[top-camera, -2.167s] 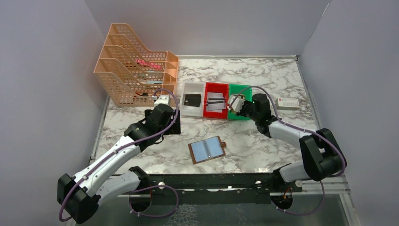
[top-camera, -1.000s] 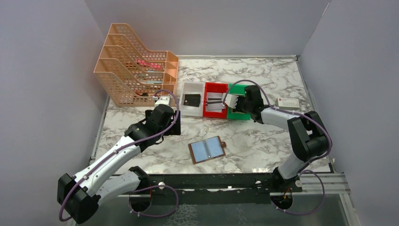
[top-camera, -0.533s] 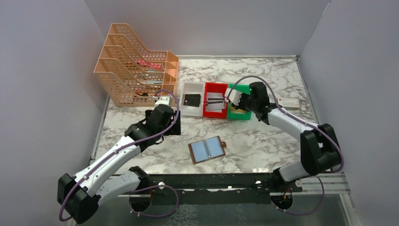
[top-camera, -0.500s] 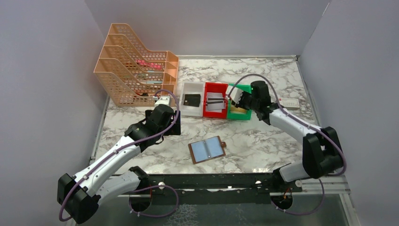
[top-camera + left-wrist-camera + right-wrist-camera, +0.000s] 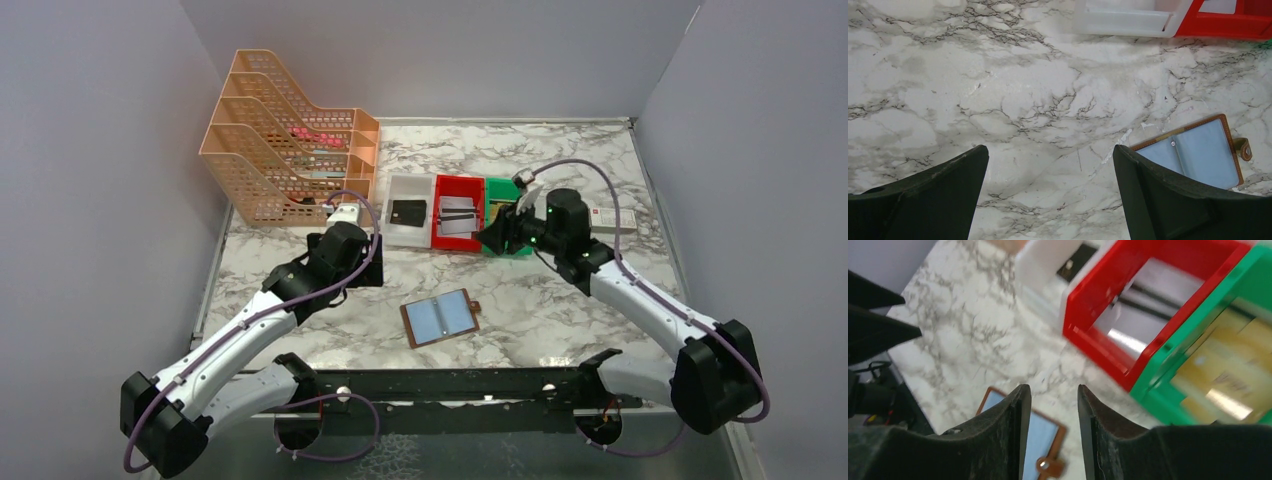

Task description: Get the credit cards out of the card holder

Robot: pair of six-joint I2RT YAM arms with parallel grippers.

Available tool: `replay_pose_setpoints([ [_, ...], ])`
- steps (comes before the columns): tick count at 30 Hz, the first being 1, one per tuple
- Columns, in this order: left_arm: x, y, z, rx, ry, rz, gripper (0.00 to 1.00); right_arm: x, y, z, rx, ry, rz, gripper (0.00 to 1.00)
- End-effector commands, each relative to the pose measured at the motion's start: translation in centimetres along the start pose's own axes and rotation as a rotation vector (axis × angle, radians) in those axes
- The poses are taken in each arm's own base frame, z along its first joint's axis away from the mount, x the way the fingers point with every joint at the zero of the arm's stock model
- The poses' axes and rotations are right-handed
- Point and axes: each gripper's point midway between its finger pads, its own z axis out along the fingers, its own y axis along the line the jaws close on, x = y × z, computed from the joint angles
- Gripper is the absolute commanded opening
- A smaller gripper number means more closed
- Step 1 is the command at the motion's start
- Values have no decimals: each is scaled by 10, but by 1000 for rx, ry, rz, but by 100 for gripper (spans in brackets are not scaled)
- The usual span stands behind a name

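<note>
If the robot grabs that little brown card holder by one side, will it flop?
Probably a bit. The card holder lies open like a booklet, so the free half would likely fold or hang at the spine. It looks thin and flat on the table, so probably light but hard to get under. Its shiny blue sleeves may be slippery.

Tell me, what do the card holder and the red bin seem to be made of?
Card holder: brown cover looks like leather or imitation, matte; sleeves look like clear pale blue plastic, slightly shiny. Red bin: probably rigid plastic, smooth and glossy, with even colour and thin walls.
</note>
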Motion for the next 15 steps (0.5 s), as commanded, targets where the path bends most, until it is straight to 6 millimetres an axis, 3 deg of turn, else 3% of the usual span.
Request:
replay_pose_setpoints([
  [1, -10, 9, -4, -34, -54, -17, 99, 75, 24, 1, 71, 238, 266, 45],
  [5, -14, 15, -8, -60, -77, -34, 99, 111, 44, 1, 155, 306, 244, 53],
  [9, -19, 21, -13, -81, -105, -56, 99, 127, 69, 5, 191, 332, 168, 64],
  [15, -23, 30, -17, -111, -141, -91, 99, 149, 89, 16, 268, 372, 98, 67],
])
